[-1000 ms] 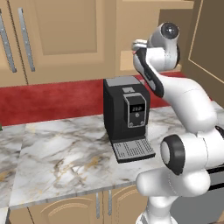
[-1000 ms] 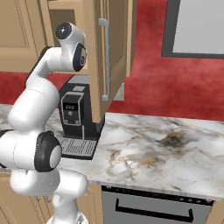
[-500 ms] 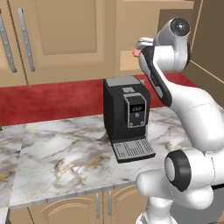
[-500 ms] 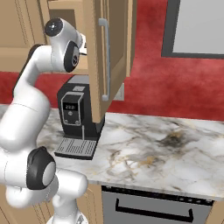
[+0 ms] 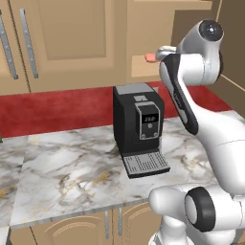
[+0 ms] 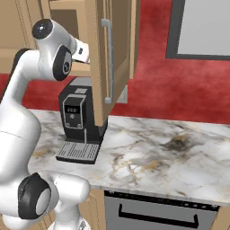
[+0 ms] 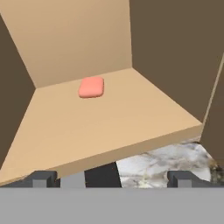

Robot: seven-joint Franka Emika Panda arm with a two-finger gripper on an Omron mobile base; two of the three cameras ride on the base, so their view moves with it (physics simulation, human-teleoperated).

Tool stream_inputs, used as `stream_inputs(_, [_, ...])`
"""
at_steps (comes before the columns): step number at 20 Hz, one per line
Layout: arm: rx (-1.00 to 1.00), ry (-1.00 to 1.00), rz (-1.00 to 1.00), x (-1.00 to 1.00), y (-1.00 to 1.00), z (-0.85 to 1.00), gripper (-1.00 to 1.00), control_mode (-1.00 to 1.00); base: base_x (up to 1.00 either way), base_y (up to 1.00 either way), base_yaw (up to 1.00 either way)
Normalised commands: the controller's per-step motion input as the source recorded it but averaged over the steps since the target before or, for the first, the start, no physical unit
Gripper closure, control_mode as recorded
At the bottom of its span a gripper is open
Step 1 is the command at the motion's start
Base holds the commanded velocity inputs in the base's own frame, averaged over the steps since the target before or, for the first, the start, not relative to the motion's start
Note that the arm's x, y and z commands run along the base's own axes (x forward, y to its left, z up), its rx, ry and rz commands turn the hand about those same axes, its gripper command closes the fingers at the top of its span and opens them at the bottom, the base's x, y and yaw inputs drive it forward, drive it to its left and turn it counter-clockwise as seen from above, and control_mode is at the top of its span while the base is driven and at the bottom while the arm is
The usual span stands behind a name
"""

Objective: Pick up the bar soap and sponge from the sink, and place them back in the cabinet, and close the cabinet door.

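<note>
The salmon-pink bar soap (image 7: 91, 87) lies flat near the back of the cabinet's tan shelf (image 7: 131, 118); in the left base view the bar soap (image 5: 150, 57) peeks out just left of my hand. My gripper (image 7: 113, 178) hangs in front of the shelf's edge, open and empty, a good way back from the soap. From the side, the gripper (image 5: 159, 52) points into the open cabinet (image 5: 158, 28). The cabinet door (image 6: 99, 58) stands swung open with its silver bar handle (image 6: 106, 60), partly covering the gripper (image 6: 84, 52). The sponge and the sink are out of view.
A black coffee machine (image 5: 139, 128) stands on the marble counter (image 5: 67, 177) right under the open cabinet. Closed wall cabinets (image 5: 57, 38) hang to the left. An oven front (image 6: 157, 211) sits below the counter at the right.
My arm has folded and swung back from the cabinet, drawing the hand away from the shelf. The soap stays on the shelf. The jaws stay open.
</note>
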Motion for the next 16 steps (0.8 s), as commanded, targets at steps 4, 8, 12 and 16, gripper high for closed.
stream_inputs(4, [0.00, 0.22, 0.04, -0.65, 0.00, 0.02, -1.00, -1.00, 0.00, 0.00, 0.00])
stream_inputs(8, [0.00, 0.25, 0.11, -0.58, 0.00, 0.00, -1.00, -1.00, 0.00, 0.00, 0.00])
stream_inputs(12, [0.00, 0.22, 0.12, -0.61, 0.00, 0.00, -1.00, -1.00, 0.00, 0.00, 0.00])
stream_inputs(16, [0.00, 0.04, 0.09, -0.46, 0.00, -0.16, -1.00, -1.00, 0.00, 0.00, 0.00])
